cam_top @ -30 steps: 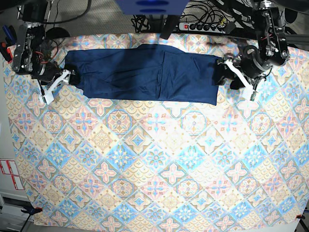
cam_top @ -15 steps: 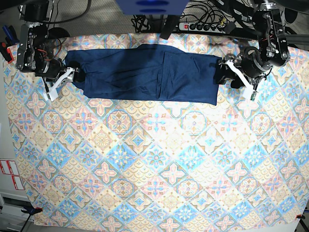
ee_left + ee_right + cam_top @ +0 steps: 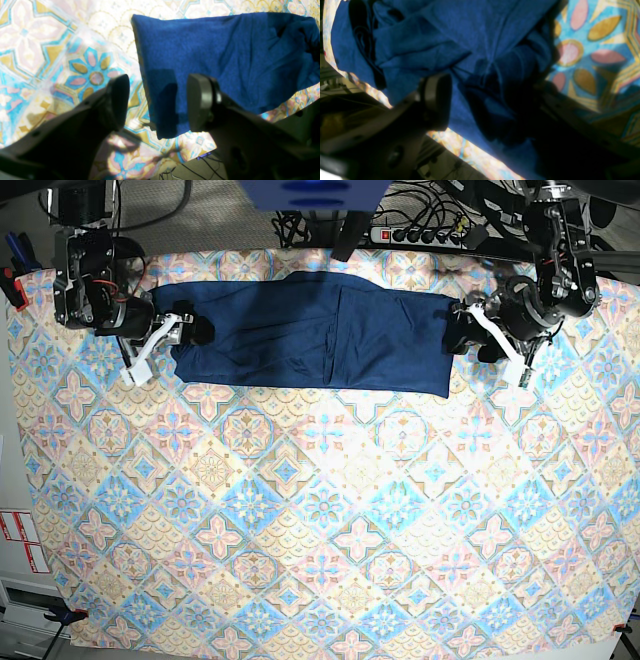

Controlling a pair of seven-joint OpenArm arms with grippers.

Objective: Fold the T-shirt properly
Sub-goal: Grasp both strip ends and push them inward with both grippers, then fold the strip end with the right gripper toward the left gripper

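Right wrist view is mostly clear, but one side of the right gripper point(image 3: 490, 105) is lost in shadow over bunched fabric.
T-shirt point(image 3: 310, 330), plain dark blue, lies folded in a long band across the far part of the patterned cloth point(image 3: 320, 510) on the desk. Both sets of fingers are part open; left gripper point(image 3: 157, 102) straddles the shirt's corner edge, holding nothing, and the right probably isn't gripping either.

T-shirt point(image 3: 310, 330): soft matt knit. Patterned cloth point(image 3: 320, 520): smooth, matt. Fingers point(image 3: 200, 100): matt black plastic.
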